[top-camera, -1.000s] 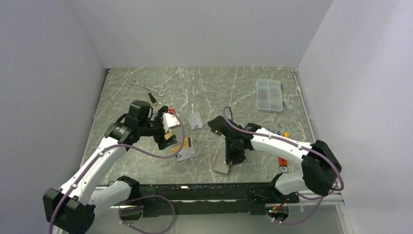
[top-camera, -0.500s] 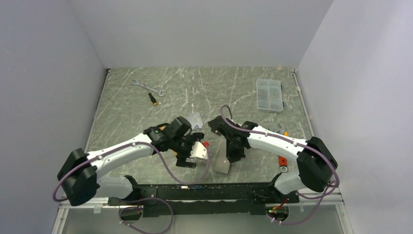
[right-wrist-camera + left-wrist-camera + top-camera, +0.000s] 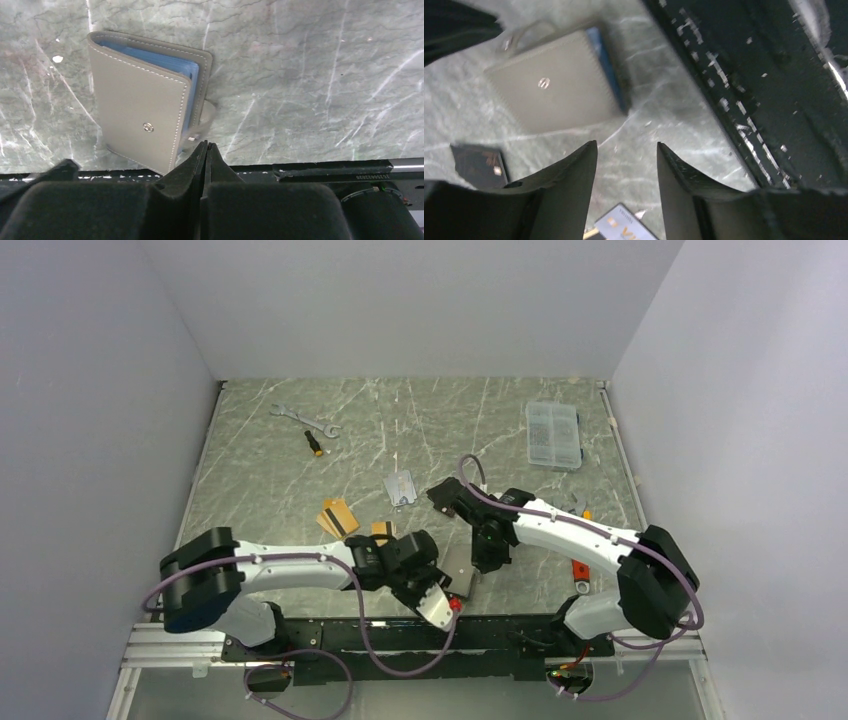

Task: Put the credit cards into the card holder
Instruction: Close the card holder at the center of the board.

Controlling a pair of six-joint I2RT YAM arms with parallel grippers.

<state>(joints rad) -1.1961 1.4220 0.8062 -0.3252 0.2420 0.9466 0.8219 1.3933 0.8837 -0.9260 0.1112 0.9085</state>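
The grey-taupe card holder (image 3: 457,577) lies closed near the table's front edge; its snap and blue sleeve edges show in the right wrist view (image 3: 145,112) and the left wrist view (image 3: 554,87). My left gripper (image 3: 428,585) is open and empty just left of it, fingertips (image 3: 589,150) over bare table. A silver card (image 3: 626,226) lies under that gripper. Gold-orange cards (image 3: 337,517) and another (image 3: 383,532) lie to the left, a silver card (image 3: 400,487) farther back. My right gripper (image 3: 206,145) is shut and empty, its tips beside the holder's snap tab (image 3: 207,111).
A black card (image 3: 479,165) lies near the left gripper. A black rail (image 3: 749,100) runs along the front edge. A clear compartment box (image 3: 553,435) stands back right, a wrench (image 3: 305,420) and small screwdriver (image 3: 315,443) back left, an orange tool (image 3: 579,571) right.
My left arm has swung from the left middle of the table forward and right, to the card holder's left side. Gold cards now show where it was. The right gripper has hardly moved.
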